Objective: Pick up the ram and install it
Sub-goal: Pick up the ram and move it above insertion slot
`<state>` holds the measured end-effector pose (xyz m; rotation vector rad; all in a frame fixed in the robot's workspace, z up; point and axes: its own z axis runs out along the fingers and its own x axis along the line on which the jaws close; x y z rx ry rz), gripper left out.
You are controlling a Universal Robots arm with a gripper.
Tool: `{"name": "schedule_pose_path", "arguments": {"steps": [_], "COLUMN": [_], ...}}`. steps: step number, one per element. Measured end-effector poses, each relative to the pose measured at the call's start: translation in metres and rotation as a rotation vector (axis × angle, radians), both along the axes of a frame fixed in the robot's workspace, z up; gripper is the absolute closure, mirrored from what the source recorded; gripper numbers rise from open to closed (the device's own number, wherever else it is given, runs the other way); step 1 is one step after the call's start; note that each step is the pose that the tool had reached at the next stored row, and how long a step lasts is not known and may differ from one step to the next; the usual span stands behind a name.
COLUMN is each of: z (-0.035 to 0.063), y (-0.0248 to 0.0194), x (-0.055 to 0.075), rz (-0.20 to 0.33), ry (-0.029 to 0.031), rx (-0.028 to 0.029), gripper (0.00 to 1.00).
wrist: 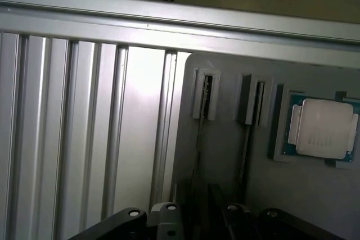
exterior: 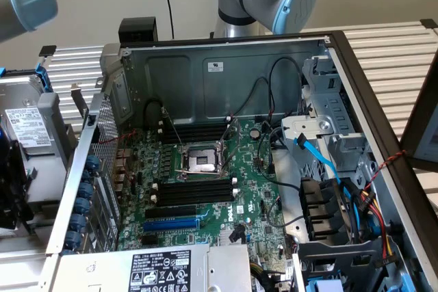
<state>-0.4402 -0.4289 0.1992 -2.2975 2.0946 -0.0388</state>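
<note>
Jaws look apart, poised over the ram (wrist: 198, 150), which stands on edge in a grey holder (wrist: 205, 96), the stick farther from the CPU (wrist: 320, 128). Line them up square to that thin edge and centred along it. Descend straight, so neither side nudges the neighbouring stick (wrist: 246, 144).

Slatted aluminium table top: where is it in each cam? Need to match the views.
Exterior view: the slatted table top flanks the open PC case, with one stretch at the exterior view's right and another at its left.
Wrist view: the slatted table top runs alongside the grey fixture plate, beyond the pincer.
Shared landmark: the table top's long parallel grooves.
</note>
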Motion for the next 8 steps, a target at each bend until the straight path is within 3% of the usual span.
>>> {"name": "schedule_pose_path", "arguments": {"steps": [8], "z": [0.0], "y": [0.0], "x": [0.0], "rz": [0.0], "ry": [0.0001], "rx": [0.0002], "gripper": [0.72]}}
